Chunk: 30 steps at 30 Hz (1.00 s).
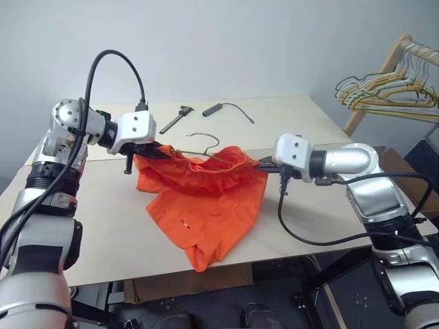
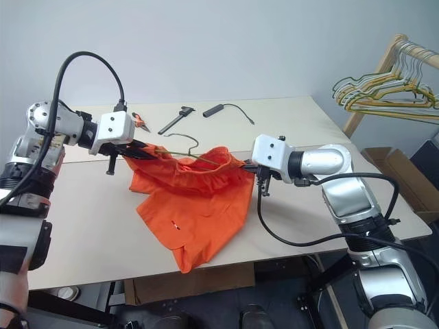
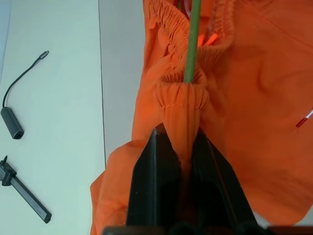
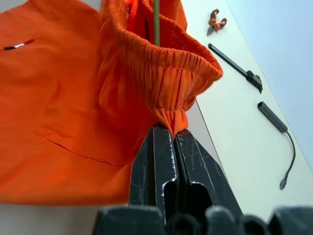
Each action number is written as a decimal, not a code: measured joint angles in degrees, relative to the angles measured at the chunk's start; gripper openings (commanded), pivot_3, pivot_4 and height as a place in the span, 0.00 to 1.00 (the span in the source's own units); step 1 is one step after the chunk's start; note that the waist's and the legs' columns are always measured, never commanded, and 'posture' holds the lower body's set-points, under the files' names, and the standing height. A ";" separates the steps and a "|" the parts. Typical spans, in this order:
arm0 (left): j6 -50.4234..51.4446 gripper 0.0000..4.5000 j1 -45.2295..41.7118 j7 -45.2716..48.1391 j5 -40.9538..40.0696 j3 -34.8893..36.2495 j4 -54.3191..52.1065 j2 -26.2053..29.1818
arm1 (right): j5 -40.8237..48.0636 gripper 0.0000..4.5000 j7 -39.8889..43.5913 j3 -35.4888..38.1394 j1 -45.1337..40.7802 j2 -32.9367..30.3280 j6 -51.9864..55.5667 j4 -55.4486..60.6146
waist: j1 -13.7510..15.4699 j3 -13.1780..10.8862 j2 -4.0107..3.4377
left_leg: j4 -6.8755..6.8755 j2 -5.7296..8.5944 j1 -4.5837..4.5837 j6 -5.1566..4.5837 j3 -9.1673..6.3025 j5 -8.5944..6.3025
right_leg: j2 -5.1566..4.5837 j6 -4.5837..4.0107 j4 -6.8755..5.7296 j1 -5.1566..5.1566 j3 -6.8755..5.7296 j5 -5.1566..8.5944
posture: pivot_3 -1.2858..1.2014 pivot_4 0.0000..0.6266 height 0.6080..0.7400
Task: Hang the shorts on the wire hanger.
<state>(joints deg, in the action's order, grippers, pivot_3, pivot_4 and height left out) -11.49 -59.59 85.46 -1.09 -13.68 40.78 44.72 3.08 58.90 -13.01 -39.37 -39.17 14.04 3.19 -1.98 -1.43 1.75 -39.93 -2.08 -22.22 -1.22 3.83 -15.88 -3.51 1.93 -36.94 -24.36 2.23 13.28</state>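
- Both end effectors are clenched on the waistband of the shorts (image 1: 206,199): the left end effector (image 3: 182,147) pinches one gathered end, the right end effector (image 4: 175,137) the opposite end, holding the band stretched between them above the worktop (image 1: 103,226) while the legs trail down onto it.
- One wire hanger (image 1: 206,140) already runs through the waistband, its hook poking out behind; the step in hand looks like seating the shorts on it, nearly done.
- Next move likely calls for settling the fabric evenly along the wire before letting go, without the hanger slipping out.
- No containers stand on the worktop; a cardboard box (image 2: 394,168) sits on the floor to the right, contents not visible.
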 measured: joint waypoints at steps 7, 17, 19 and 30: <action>0.62 0.00 1.50 0.60 -0.82 1.17 -1.75 -0.35 | -2.44 0.10 -0.99 -1.26 -0.62 2.16 -2.74 -0.08 | 0.17 0.00 0.00 | 0.00 0.00 0.00 0.00 0.00 0.00 | 0.00 0.00 -0.01 0.00 -0.01 0.00 | 0.52 0.00 1.00; 1.79 0.00 1.94 0.72 -1.36 1.50 -2.96 -0.71 | -7.38 0.68 -2.87 -4.70 -0.63 4.52 -4.26 -2.89 | 0.66 0.00 0.00 | 0.00 0.00 0.00 0.00 0.00 0.00 | 0.00 -0.01 0.00 0.00 -0.01 0.00 | 0.52 0.00 1.00; 1.84 0.00 2.19 0.80 -1.49 1.57 -3.40 -0.71 | -7.27 0.68 -2.89 -4.67 -0.63 5.27 -3.93 -3.29 | 0.69 0.00 0.00 | 0.00 0.00 0.00 0.00 0.00 0.00 | 0.01 -0.01 -0.01 0.01 -0.01 0.00 | 0.52 0.00 1.00; 2.96 0.00 3.86 1.58 -3.20 2.34 -5.29 -0.85 | -2.57 0.68 -2.90 -2.64 -0.60 9.42 5.00 -5.91 | 0.90 0.00 0.00 | 0.00 -0.01 0.00 0.00 0.00 0.00 | 0.01 -0.01 -0.08 0.02 -0.02 0.00 | 0.52 0.00 1.00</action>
<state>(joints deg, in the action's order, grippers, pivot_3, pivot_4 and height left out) -8.54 -55.72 87.05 -4.29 -11.34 35.48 43.88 0.51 56.00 -15.65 -39.96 -29.76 19.03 -2.71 -1.08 -1.43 1.75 -39.94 -2.09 -22.22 -1.22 3.83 -15.88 -3.51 1.92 -37.03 -24.34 2.21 13.28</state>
